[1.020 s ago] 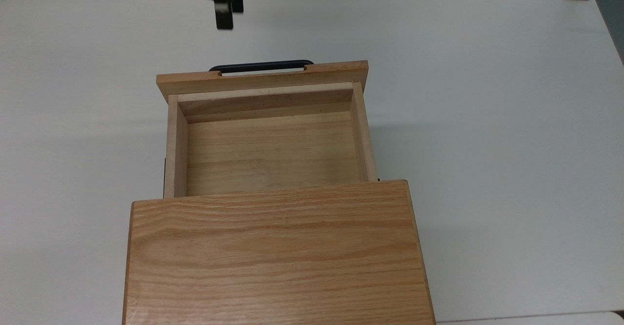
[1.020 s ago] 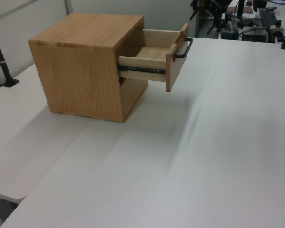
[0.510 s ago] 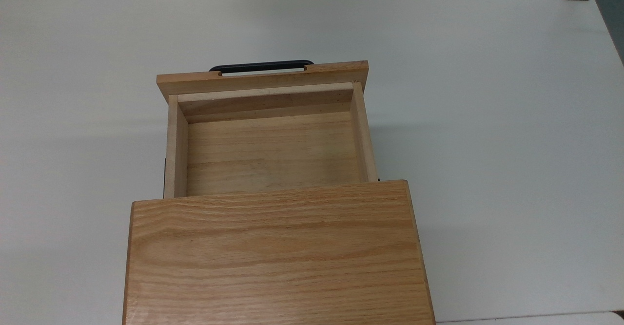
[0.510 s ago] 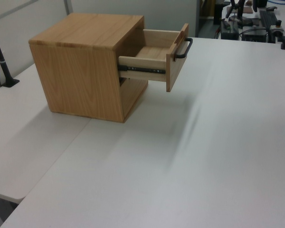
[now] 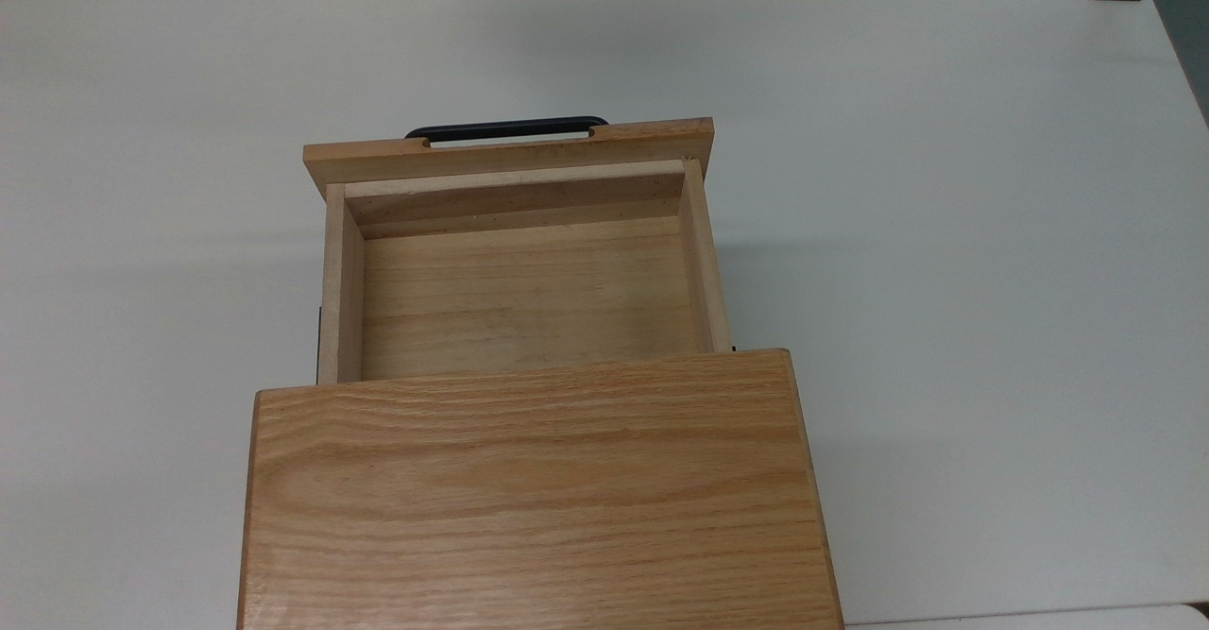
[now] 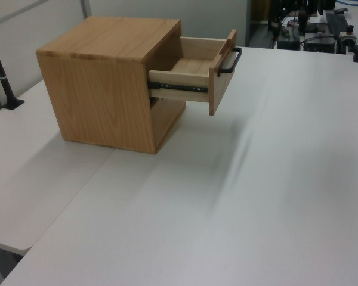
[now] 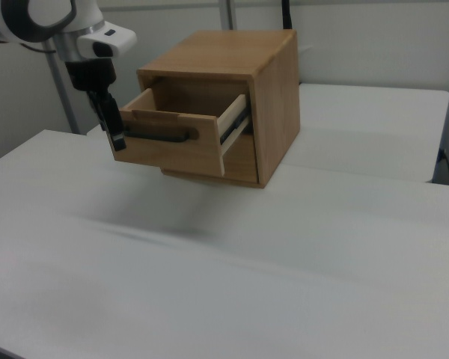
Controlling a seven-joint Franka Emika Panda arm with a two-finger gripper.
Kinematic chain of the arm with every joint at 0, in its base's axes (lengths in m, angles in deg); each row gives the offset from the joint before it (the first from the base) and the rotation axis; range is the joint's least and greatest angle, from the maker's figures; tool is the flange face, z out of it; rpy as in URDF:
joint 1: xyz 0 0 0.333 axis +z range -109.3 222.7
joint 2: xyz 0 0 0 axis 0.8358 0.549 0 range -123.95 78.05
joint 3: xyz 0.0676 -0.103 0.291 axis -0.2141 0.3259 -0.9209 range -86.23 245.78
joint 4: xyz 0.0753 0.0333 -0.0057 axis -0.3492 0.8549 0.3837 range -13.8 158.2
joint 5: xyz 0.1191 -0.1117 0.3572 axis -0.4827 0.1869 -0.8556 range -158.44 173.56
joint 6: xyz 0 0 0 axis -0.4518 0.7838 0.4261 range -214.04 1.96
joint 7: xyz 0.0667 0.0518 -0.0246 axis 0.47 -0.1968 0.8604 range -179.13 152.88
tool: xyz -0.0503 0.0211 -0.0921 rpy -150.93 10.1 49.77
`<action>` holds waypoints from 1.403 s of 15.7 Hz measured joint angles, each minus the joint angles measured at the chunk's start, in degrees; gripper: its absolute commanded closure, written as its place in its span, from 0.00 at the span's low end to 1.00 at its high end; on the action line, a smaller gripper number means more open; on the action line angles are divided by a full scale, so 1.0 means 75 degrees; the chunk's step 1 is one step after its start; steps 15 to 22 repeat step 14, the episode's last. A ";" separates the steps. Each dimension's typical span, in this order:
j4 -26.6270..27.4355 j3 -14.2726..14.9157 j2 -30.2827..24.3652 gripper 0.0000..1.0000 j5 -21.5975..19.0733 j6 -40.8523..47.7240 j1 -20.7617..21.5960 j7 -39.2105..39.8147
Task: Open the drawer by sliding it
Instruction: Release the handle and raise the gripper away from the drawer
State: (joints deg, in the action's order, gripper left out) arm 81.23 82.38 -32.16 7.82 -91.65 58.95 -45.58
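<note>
Pincer: my gripper (image 7: 117, 139) hangs off the white arm in the right view, fingers pointing down, at the right view's left end of the drawer front. Whether it touches the panel or sits in front of it, I cannot tell.
Pincer state: cannot tell whether my fingers are apart or together; they read as one dark blade from this side.
Drawer: the drawer (image 5: 522, 296) (image 6: 194, 67) (image 7: 181, 129) stands pulled well out of the cabinet (image 5: 534, 498) (image 6: 110, 83) (image 7: 243, 90), its inside bare wood. In the right view its front panel starts right beside my pincer and runs off toward the right view's right.
Handle: the black bar handle (image 5: 506, 127) (image 6: 231, 61) (image 7: 156, 136) lies along the front panel, its near end just beside my fingertips in the right view, about level with them.
Slide rail: a dark metal runner (image 6: 178, 88) shows on the drawer's side, between the front panel and the cabinet, on the far side of the drawer from my pincer.
Cabinet: behind the drawer, farther from my pincer than the front panel.
Table: white top (image 5: 945, 186) (image 6: 256, 196) (image 7: 209, 277) under everything, well below my fingertips.
</note>
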 measured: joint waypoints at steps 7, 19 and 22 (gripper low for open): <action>-0.0105 -0.0068 0.0447 0.00 0.1259 0.0477 0.0041 0.2275; -0.0303 -0.0101 0.0518 0.00 0.0832 0.0574 0.0149 0.4700; -0.0303 -0.0101 0.0518 0.00 0.0832 0.0574 0.0149 0.4700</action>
